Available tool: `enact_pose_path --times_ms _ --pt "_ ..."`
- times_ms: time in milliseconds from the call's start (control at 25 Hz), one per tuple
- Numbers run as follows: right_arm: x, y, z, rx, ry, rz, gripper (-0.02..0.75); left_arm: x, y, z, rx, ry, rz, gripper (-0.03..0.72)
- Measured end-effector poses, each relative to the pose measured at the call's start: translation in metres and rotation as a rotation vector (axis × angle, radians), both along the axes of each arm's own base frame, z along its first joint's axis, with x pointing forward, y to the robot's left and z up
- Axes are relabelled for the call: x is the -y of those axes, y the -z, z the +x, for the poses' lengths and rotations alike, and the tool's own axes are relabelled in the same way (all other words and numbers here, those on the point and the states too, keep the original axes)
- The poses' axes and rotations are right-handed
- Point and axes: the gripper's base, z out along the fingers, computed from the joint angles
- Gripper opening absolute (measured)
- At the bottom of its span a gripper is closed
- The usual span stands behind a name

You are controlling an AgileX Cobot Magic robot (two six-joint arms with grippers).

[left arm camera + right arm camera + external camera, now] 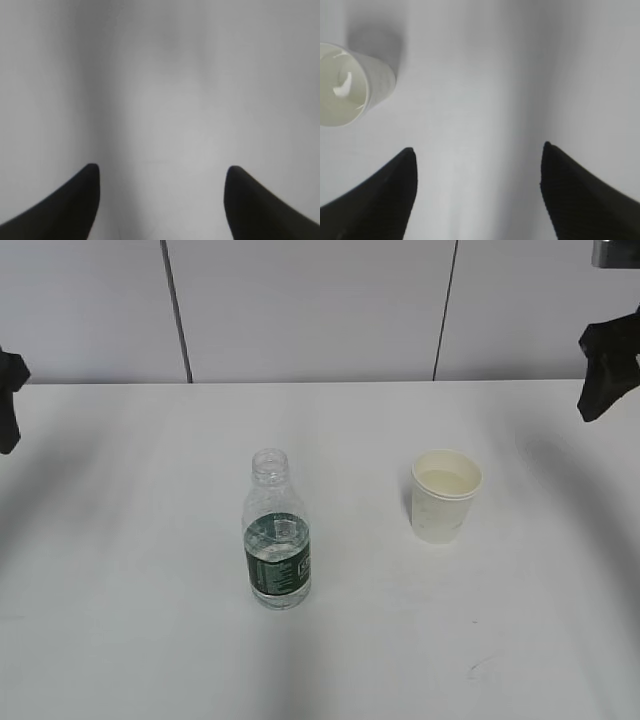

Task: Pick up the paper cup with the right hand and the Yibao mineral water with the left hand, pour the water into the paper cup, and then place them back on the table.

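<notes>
The Yibao mineral water bottle (277, 532) stands upright and capless on the white table (120, 640), left of centre, partly filled. The off-white paper cup (446, 495) stands upright to its right and holds some liquid. It also shows in the right wrist view (347, 85), at the upper left. My left gripper (161, 172) is open and empty over bare table; only a black piece of it shows at the far left edge (8, 400). My right gripper (477, 152) is open and empty, up at the far right edge (608, 375), well away from the cup.
A pale panelled wall (310, 310) with two dark vertical seams runs behind the table's far edge. A faint scuff mark (485, 668) lies on the table near the front right.
</notes>
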Motion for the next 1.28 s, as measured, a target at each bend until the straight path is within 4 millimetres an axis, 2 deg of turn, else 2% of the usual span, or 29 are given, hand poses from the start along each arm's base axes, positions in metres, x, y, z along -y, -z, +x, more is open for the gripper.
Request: enact_pose_path --times_ms 160,280,480,520,560,760,1040,1280 --pt "-0.004 -0.006 -0.023 0.005 -0.048 0.020 0.595 -0.003 -0.004 -0.036 -0.003 -0.001 -0.003 0.471" --pt "-0.006 -0.008 -0.050 -0.005 -0.053 0.026 0.595 -0.005 -0.004 -0.066 -0.010 -0.002 -0.008 0.469" --pt "-0.008 0.002 -0.102 -0.047 -0.067 0.029 0.595 -0.006 0.004 -0.117 -0.019 -0.006 -0.039 0.469" --pt "-0.009 0.003 -0.113 -0.048 -0.068 0.030 0.595 -0.006 0.004 -0.117 -0.019 -0.006 -0.039 0.469" --pt "-0.010 0.004 -0.122 -0.047 -0.068 0.029 0.595 -0.008 0.006 -0.139 -0.002 -0.006 -0.040 0.469" --pt "-0.012 0.002 -0.170 0.003 -0.073 0.024 0.595 -0.011 0.006 -0.184 0.076 -0.004 -0.047 0.469" --pt "-0.014 0.001 -0.227 0.114 -0.077 0.001 0.595 -0.015 -0.002 -0.234 0.247 -0.001 -0.061 0.469" --pt "-0.013 0.016 -0.270 0.185 -0.080 -0.040 0.595 -0.018 0.000 -0.265 0.369 0.002 -0.072 0.469"
